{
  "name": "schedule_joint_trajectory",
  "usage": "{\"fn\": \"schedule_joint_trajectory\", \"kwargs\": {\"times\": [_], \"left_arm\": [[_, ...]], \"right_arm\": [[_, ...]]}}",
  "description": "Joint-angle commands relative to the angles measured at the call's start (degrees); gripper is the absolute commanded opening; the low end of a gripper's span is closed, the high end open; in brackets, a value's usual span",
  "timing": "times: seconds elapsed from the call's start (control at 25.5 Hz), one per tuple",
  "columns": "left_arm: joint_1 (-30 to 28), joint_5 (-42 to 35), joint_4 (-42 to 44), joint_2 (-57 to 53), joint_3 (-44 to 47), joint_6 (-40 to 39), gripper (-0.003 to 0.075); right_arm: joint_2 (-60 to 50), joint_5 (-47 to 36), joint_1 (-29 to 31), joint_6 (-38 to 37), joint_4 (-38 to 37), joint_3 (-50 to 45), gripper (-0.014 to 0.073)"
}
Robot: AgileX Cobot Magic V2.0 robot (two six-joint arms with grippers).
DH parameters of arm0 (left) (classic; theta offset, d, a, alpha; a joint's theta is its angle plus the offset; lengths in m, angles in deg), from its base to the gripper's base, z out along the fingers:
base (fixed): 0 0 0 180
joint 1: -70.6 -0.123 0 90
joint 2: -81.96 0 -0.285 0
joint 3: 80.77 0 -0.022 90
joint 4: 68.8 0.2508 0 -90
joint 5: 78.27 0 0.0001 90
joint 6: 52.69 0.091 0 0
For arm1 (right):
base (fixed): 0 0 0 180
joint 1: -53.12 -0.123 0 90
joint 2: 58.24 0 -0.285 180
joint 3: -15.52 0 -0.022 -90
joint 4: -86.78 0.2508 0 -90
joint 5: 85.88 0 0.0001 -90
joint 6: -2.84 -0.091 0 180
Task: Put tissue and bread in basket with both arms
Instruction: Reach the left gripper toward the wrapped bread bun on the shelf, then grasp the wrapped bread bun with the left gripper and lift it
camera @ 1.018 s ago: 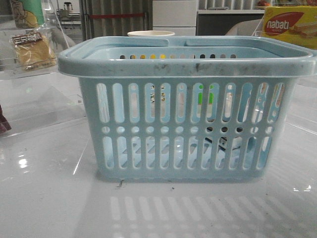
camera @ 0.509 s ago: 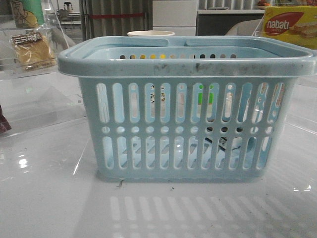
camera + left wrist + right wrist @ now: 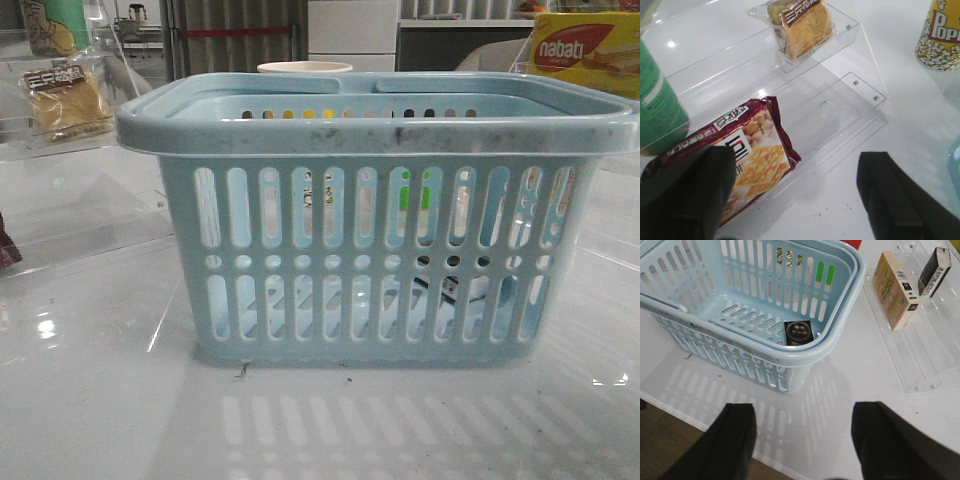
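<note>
We log the basket [image 3: 375, 215] near the tabletop's front edge, mid-width; inside we see only a small dark square item [image 3: 799, 332], no tissue or bread. The bread [image 3: 801, 27] sits on a clear tiered shelf [image 3: 860, 75] toward the far left corner. We cannot pick out the tissue. Left pincer [image 3: 800, 195] and right pincer [image 3: 802, 440] both gape wide, empty. Both placements appear outstanding.

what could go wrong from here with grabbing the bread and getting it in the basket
1. The bread sits on the upper step of a clear acrylic stand; the open left gripper might clip the hard-to-see edges.
2. A maroon snack pack lies on the lower step right by the fingers, so it may get grabbed or knocked instead.
3. The basket has a tall rim; a low carry might hit it.
</note>
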Motion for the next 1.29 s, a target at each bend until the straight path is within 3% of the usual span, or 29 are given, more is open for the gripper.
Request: {"fn": "schedule_joint_trajectory", "kwargs": {"times": [0.0, 0.27, 0.59, 1.1, 1.14, 1.25], "left_arm": [[0.1, -5.3, -0.2, 8.2, -8.1, -0.1, 0.0606], [0.1, -5.5, 0.0, 27.6, -25.4, -0.1, 0.0601], [0.0, -6.4, 0.1, 37.8, -37.4, -0.1, 0.0601], [0.0, -8.9, 1.6, 43.4, -42.0, -0.1, 0.0600], [0.0, -8.9, 1.9, 43.4, -42.0, -0.1, 0.0595], [0.0, -8.9, 2.1, 43.4, -42.0, -0.1, 0.0509]], "right_arm": [[0.1, -3.8, 0.0, 0.4, -1.2, 1.5, 0.0521], [0.1, -3.8, 0.0, 0.4, -1.2, 1.5, 0.0521], [0.1, -3.8, 0.0, 0.4, -1.2, 1.5, 0.0521], [0.1, -3.7, 0.0, 0.4, -1.2, 1.5, 0.0521], [0.1, -3.7, 0.0, 0.4, -1.2, 1.5, 0.0492], [0.1, -3.7, 0.0, 0.4, -1.2, 1.5, 0.0492]]}}
